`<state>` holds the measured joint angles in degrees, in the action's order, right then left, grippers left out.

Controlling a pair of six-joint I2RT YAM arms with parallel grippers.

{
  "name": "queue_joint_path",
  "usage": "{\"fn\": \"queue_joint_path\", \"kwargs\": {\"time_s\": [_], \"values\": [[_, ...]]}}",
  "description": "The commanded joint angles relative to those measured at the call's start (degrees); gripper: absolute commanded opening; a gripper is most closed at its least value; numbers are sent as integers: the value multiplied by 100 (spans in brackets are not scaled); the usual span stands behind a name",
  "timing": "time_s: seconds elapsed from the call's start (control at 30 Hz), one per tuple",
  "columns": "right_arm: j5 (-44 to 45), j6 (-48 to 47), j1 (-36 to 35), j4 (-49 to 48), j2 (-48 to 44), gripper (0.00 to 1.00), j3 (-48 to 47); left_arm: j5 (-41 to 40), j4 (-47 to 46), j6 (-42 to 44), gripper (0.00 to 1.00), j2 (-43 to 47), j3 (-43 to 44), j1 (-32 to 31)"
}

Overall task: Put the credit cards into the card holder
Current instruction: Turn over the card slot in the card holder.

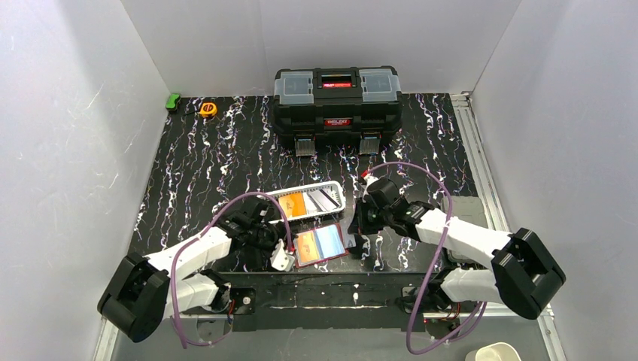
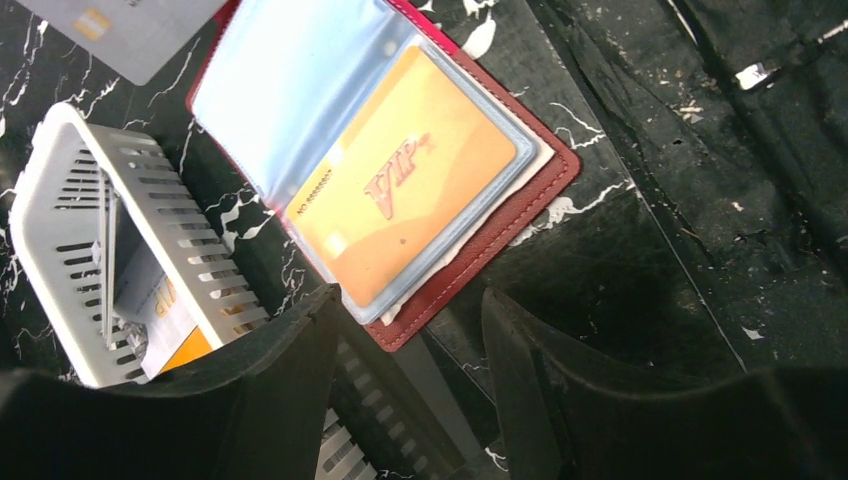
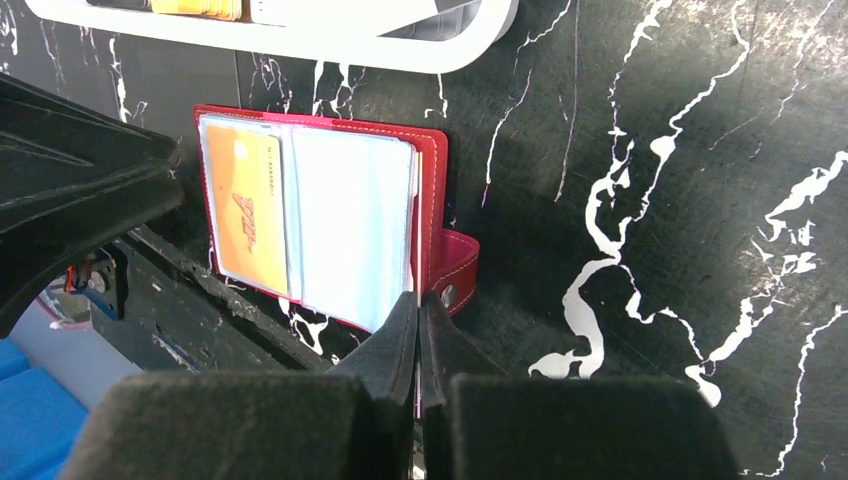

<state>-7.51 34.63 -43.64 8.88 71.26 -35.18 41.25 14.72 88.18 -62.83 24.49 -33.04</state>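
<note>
Right, your left gripper (image 2: 410,300) hangs with fingers spread over the near corner of the red leather card holder (image 2: 545,180), lying open with an orange plastic VIP card (image 2: 410,190) sleeved inside, while your right gripper (image 3: 420,312) pinches a thin grey-silver card (image 2: 130,30) edge-on, just short of the snap tab (image 3: 455,270).

My left arm (image 1: 188,252) and right arm (image 1: 466,239) wore white shells, black joint blocks (image 1: 135,293) at the lower corners, purple cables (image 1: 226,209) looped off both, fingers (image 2: 270,400) matte black.

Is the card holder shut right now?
No, the card holder lies spread open, with an orange card showing face up inside it.
</note>
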Motion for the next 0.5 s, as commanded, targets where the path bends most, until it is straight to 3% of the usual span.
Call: {"fn": "queue_joint_path", "kwargs": {"time_s": [0.0,0.47], "values": [[4,83,11,-236,-302,1,72,15,-4,397,51,-43,-138,-59],[-275,215,84,-651,-223,1,315,5,-57,727,43,-20,-269,-159]]}}
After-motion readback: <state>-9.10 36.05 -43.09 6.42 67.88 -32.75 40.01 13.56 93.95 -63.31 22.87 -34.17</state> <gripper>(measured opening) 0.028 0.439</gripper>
